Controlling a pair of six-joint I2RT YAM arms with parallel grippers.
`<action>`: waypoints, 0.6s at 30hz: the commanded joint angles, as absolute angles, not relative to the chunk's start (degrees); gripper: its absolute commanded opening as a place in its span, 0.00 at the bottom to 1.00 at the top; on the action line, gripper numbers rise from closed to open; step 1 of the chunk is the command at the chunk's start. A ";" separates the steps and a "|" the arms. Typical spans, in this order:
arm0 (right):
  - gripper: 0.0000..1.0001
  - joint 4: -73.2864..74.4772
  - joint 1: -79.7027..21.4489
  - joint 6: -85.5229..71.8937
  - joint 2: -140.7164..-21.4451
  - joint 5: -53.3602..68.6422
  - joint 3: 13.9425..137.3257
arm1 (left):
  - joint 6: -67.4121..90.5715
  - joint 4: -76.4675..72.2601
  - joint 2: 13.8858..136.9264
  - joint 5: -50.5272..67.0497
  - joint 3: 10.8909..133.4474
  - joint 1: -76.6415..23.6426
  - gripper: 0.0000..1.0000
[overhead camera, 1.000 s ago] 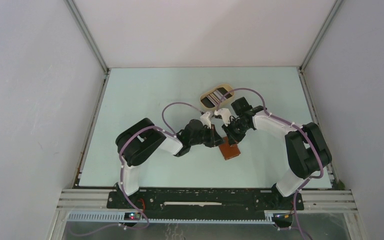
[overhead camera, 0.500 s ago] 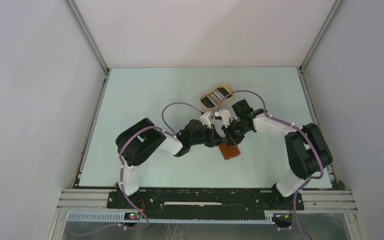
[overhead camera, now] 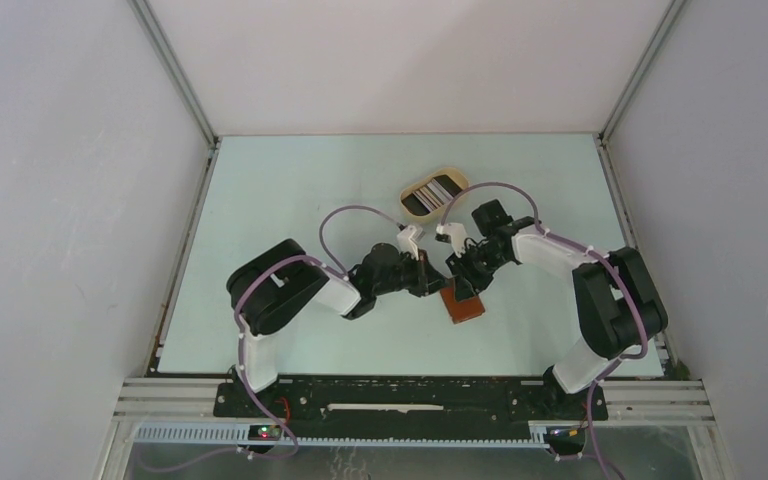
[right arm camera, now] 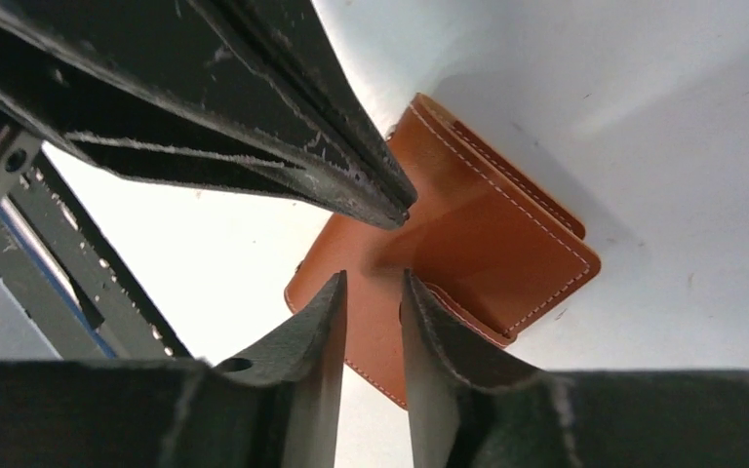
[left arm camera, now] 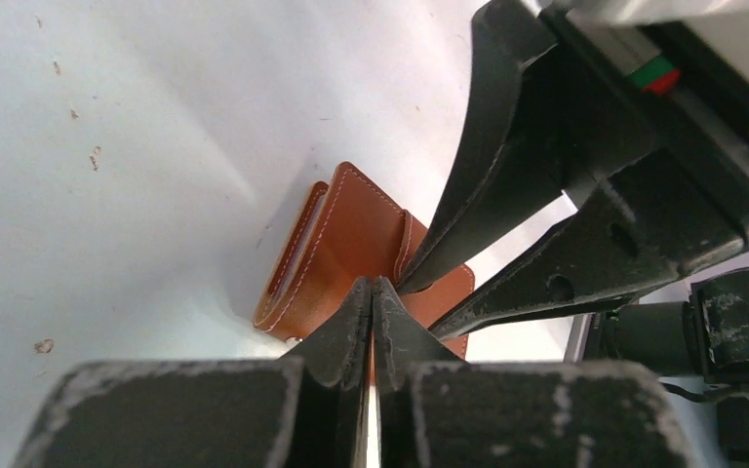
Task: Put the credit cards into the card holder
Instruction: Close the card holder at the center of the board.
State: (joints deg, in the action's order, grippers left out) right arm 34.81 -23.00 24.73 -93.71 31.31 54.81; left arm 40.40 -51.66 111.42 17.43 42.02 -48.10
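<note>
Vs 1 s ago: R gripper (right arm camera: 373, 285) has cracked open. There's a narrow gap betw its fingers (right arm camera: 314, 336), nothing in it, wallet (right arm camera: 492, 229) showing below. L gripper (left arm camera: 373, 289) unchanged: fingers pressed together, tip just above wallet's top face. R wrist has shifted slightly toward 6. Wallet nudged a touch the same way, approx same spot mid-table.

Wallet lies flat on table (overhead camera: 290, 210), folded, stitched edge layers on its 9 side in L wrist view. Small tab sits just beside one R finger. L comes in from 9, R from 2, tips nearly meeting over wallet, so each crowds the other's approach.

Cards (overhead camera: 430, 194) sit in tray (overhead camera: 460, 179) at 12 from wallet, near but not touching. Cables (overhead camera: 345, 214) loop above both wrists, R's loop close by tray.

Bare table at 6 down to near edge; wider at 9 and 3 out to walls (overhead camera: 80, 200).
</note>
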 commanded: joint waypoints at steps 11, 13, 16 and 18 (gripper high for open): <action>0.43 43.56 -21.24 33.65 -84.05 40.01 57.03 | 36.37 -61.82 101.72 18.46 35.30 -48.63 0.09; 0.40 44.07 -20.83 36.55 -82.39 39.49 57.25 | 36.14 -62.89 101.15 18.42 34.46 -48.62 0.09; 0.37 44.31 -19.85 45.08 -79.13 39.40 57.22 | 35.79 -63.68 100.78 18.37 33.87 -48.72 0.09; 0.37 46.02 -18.06 55.16 -78.37 42.09 57.13 | 35.60 -64.05 100.72 18.51 33.75 -48.82 0.09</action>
